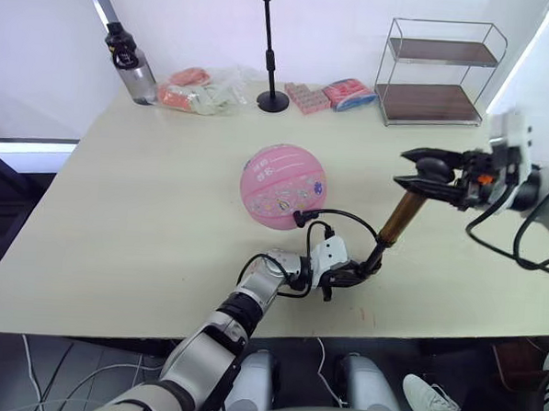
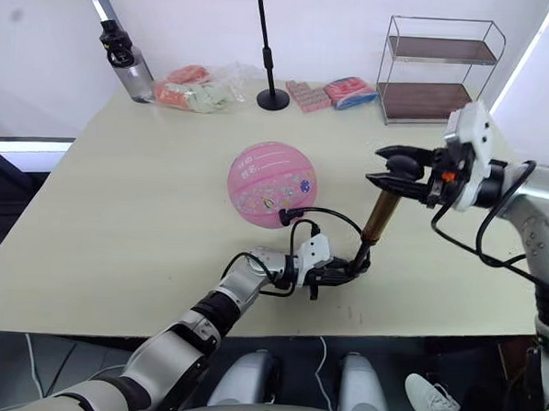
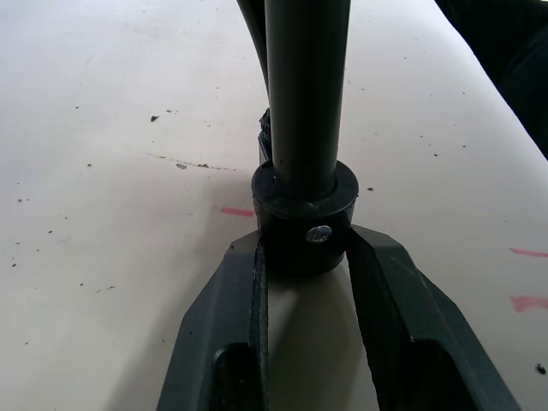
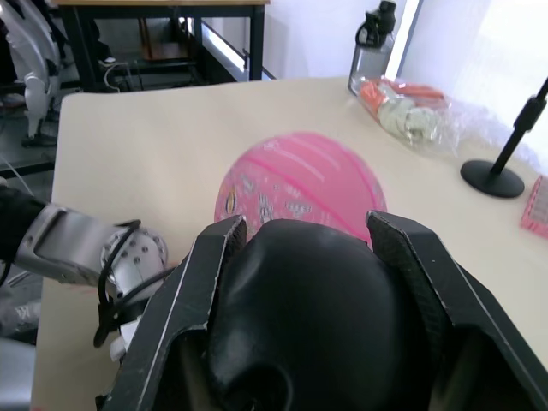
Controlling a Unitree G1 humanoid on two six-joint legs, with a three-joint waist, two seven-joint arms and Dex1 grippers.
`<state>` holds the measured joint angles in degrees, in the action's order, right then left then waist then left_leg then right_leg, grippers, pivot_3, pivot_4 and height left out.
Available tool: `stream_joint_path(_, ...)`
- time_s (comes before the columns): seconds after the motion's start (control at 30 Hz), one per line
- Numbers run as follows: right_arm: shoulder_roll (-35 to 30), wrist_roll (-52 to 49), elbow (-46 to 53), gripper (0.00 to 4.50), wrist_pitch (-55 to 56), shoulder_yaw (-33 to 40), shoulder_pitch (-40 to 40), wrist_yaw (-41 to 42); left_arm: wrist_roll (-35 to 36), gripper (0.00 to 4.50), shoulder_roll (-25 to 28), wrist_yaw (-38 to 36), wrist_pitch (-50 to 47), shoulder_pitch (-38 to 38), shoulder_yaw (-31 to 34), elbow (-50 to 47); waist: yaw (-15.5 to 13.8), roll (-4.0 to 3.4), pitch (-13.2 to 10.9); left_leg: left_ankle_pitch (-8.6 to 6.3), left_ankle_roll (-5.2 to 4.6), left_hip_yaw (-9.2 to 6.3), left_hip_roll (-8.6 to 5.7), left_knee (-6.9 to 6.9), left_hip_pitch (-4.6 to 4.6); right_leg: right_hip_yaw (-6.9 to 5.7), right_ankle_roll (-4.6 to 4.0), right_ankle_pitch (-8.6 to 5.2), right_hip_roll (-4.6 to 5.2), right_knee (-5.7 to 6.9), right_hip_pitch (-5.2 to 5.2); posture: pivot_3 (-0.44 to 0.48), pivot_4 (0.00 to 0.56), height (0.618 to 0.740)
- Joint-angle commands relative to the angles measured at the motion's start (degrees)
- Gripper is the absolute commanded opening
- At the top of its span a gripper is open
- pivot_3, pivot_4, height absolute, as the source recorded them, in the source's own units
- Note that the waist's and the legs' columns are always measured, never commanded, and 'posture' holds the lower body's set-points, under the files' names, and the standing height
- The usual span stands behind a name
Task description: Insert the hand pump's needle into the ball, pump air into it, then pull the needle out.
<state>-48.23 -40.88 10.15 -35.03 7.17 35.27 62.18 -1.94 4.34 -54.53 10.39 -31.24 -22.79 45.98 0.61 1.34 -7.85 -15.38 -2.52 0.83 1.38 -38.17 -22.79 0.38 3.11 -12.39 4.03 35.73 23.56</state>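
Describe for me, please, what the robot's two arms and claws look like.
Both arms have silver-grey metal segments with black joints and loose black cables. Each ends in a claw of two black fingers: the left claw behind a white wrist block, the right claw beside a white housing with a small orange part.

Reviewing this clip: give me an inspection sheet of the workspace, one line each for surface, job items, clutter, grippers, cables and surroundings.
Surface: pale table, small specks and red marks near the front edge.
Job items: pink ball round, mid-table; hand pump tilted, base on the table, handle up; hose loops from the base to the ball's near side; needle itself too small to tell.
Clutter: bottle, plastic bag of items, black stand, pink packs, wire shelf, all along the far edge.
Grippers: left gripper shut on the pump's black base cap; right gripper shut on the black handle.
Cables: robot's own wiring at both wrists.
Surroundings: white wall behind; shoes on the floor.
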Motion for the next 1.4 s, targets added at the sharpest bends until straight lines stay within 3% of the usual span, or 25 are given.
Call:
stream_joint_path(0.03,-2.22,-3.08,2.55,1.74,-1.83,5.02,4.44,-1.52,-4.27,0.93,2.61,0.82,-4.39,3.77,-1.87,6.71,0.01,0.00,0.00,0.00,0.00,0.00,0.00,0.00,0.00,0.00,0.00,0.00,0.00,0.00,0.00,0.000,0.150,0.740)
stream_joint_path(0.23,-2.58,-4.05,4.01,1.74,-4.44,4.61,6.45,-2.74,-4.26,0.93,2.39,1.04,-4.42,3.92,-1.83,6.76,-0.01,0.00,-0.04,0.00,0.00,0.01,0.00,0.00,-0.01,0.02,0.00,0.00,0.04,0.00,0.01,0.000,0.150,0.740)
stream_joint_path(0.47,0.24,0.00,4.33,1.74,-0.54,1.27,-3.56,-1.71,-4.31,0.93,2.27,1.16,-4.32,3.88,-1.87,6.89,-0.03,0.14,0.07,0.00,0.00,-0.02,0.00,0.01,-0.02,-0.01,0.00,0.00,0.06,-0.01,0.00,0.000,0.150,0.740)
stream_joint_path(0.9,9.70,17.25,-7.65,1.74,22.40,-10.89,-20.59,0.13,-4.45,0.93,2.55,1.29,-4.16,3.70,-1.92,7.11,0.10,0.46,0.71,0.00,0.00,-0.11,0.04,0.01,0.18,-0.13,0.06,-0.08,-0.03,-0.01,-0.14,0.000,0.150,0.740)
stream_joint_path(1.17,12.79,20.22,-10.90,1.74,27.49,-13.11,-22.52,0.01,-4.45,0.93,2.84,1.07,-4.49,3.91,-1.79,6.59,0.12,0.45,0.74,0.00,0.00,-0.19,0.05,0.01,0.31,-0.19,0.02,-0.06,-0.07,-0.01,-0.28,0.000,0.150,0.740)
stream_joint_path(1.4,9.35,15.72,-6.86,1.74,22.58,-8.19,-17.06,0.55,-4.57,0.93,3.05,0.79,-4.57,4.04,-1.73,6.37,0.12,0.33,0.65,0.00,0.01,-0.26,0.08,0.01,0.38,-0.24,0.11,-0.13,-0.05,-0.01,-0.34,0.000,0.150,0.740)
